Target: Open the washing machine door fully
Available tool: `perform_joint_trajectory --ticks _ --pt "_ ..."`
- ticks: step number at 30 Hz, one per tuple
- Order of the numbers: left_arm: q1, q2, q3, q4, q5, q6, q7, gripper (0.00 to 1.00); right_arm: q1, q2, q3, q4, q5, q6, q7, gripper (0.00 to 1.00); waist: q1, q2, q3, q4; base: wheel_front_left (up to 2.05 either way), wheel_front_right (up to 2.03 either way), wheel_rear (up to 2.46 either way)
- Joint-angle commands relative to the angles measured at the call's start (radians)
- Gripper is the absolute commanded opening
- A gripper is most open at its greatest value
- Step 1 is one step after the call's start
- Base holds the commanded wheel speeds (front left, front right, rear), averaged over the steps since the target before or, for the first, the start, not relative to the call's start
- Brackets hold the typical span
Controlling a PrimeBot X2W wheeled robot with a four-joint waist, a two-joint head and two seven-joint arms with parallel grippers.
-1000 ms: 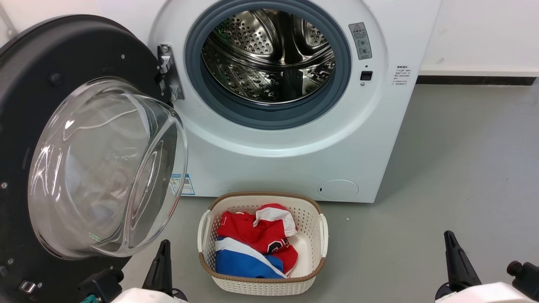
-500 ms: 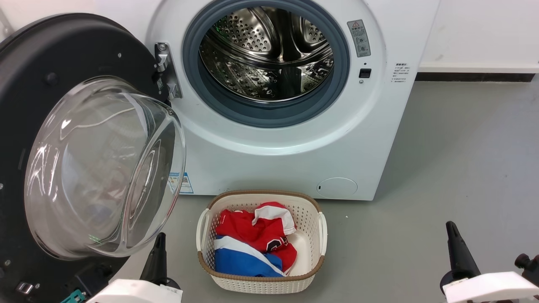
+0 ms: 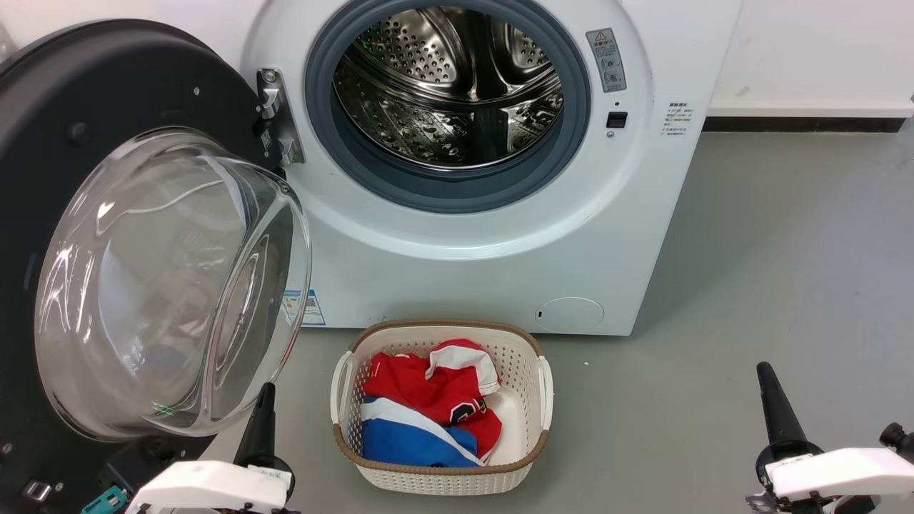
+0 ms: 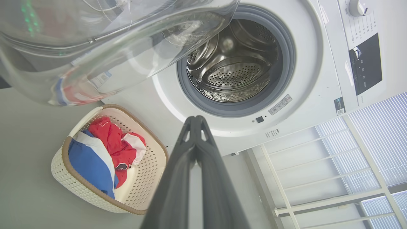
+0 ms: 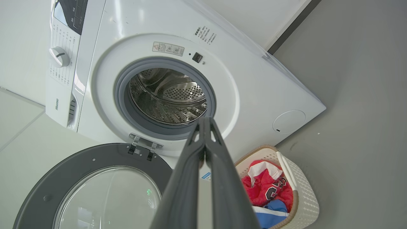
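Left gripper (image 3: 264, 400) at lower left, fingers pressed together, holding nothing; the left wrist view shows the same, tips (image 4: 196, 119) meeting with no gap. Right gripper (image 3: 767, 375) at lower right, also closed down and empty, its fingers (image 5: 205, 120) pinched to a point in the right wrist view.

The washing machine door (image 3: 143, 250) is swung wide open, up and to the left of the left gripper. Its glass bowl bulges out just above the fingertip, and the left wrist view shows it clear of the fingers. Hinge (image 3: 275, 118) sits ahead of the left gripper, on the door's far edge.

The washing machine (image 3: 485, 264) stands ahead of both grippers, steel drum (image 3: 450, 86) exposed.

Cream basket (image 3: 443, 478) on the floor (image 3: 750, 250), just right of the left gripper and well left of the right one, with red and blue clothes (image 3: 428, 407) inside.
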Motion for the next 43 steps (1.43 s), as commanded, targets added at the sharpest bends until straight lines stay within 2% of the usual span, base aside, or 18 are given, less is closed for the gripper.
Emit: perform_joint_trajectory --ticks 1,43 --pt "-0.028 0.006 0.008 -0.006 -0.028 -0.007 0.007 0.0 -0.026 0.0 -0.003 -0.005 0.028 0.0 0.006 0.0 0.0 0.0 0.001 0.0 0.0 0.0 0.0" --pt "-0.092 0.004 0.065 0.027 -0.419 -0.034 0.11 0.0 -0.089 0.001 -0.022 0.024 0.429 0.0 0.107 0.0 -0.0001 0.0 0.023 -0.015 0.0 0.0 0.0"
